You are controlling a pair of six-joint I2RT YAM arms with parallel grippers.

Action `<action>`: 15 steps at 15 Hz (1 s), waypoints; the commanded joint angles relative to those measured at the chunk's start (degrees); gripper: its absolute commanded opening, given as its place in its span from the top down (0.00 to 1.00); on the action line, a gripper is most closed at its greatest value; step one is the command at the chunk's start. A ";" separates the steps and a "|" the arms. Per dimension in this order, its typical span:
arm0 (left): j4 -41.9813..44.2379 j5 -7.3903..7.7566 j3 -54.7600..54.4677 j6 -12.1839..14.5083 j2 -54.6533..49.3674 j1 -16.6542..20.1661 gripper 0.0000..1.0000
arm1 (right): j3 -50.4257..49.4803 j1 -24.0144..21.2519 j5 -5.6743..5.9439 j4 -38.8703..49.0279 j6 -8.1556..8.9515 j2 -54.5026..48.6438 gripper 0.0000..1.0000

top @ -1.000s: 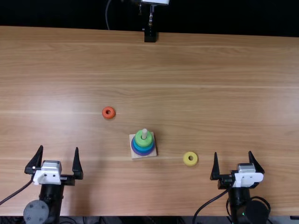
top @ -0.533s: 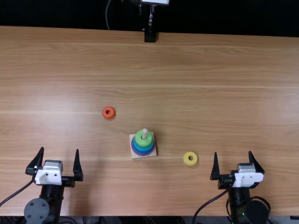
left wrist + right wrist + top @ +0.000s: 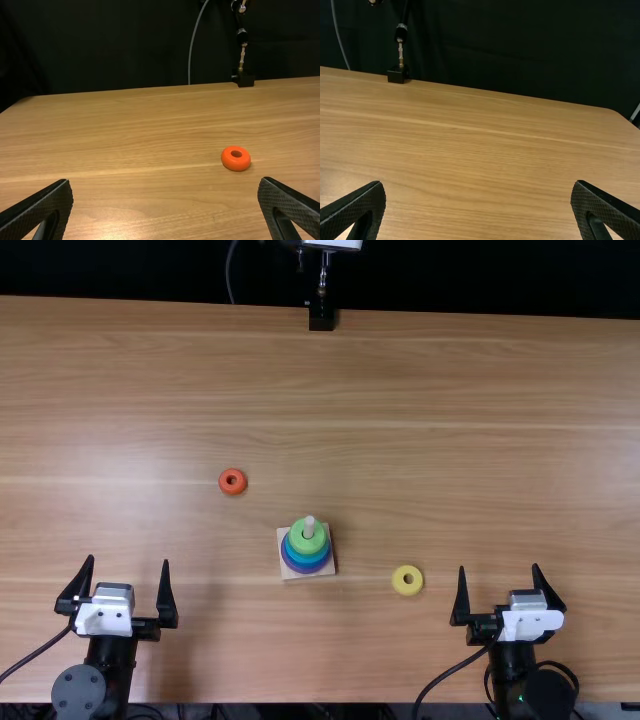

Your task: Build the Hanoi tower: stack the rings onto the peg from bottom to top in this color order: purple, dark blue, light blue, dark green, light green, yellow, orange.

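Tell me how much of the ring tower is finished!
Most looks done: the stack on the peg runs from purple at the bottom through blue to light green on top. The left gripper and right gripper are open and empty. Left to add: the yellow ring, then the orange ring, both lying on the table.

ring stack (image 3: 306,561) on base (image 3: 284,574), around peg (image 3: 309,526) | loose ring (image 3: 232,490) behind-left | second ring (image 3: 407,591) right, slightly before
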 commanded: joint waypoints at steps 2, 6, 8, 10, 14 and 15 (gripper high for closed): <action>-3.14 -0.73 -0.58 0.58 -0.62 0.41 0.00 | -0.77 -0.79 1.39 -0.99 0.47 -0.73 0.00; -3.14 -0.73 -0.58 0.58 -0.62 0.41 0.00 | -0.77 -0.79 1.50 -0.89 0.47 -0.73 0.00; -3.14 -0.73 -0.58 0.58 -0.62 0.41 0.00 | -0.68 -0.70 1.18 -0.99 0.15 -0.73 0.00; -3.14 -0.73 -0.58 0.58 -0.62 0.41 0.00 | -0.68 -0.70 1.08 -0.99 0.37 -0.73 0.00; -3.14 -0.73 -0.58 0.58 -0.62 0.41 0.00 | 0.19 -0.44 1.18 -0.89 0.68 -0.73 0.00; -3.14 -0.73 -0.58 0.58 -0.62 0.41 0.00 | 4.68 -0.70 1.08 -0.99 0.89 -0.73 0.00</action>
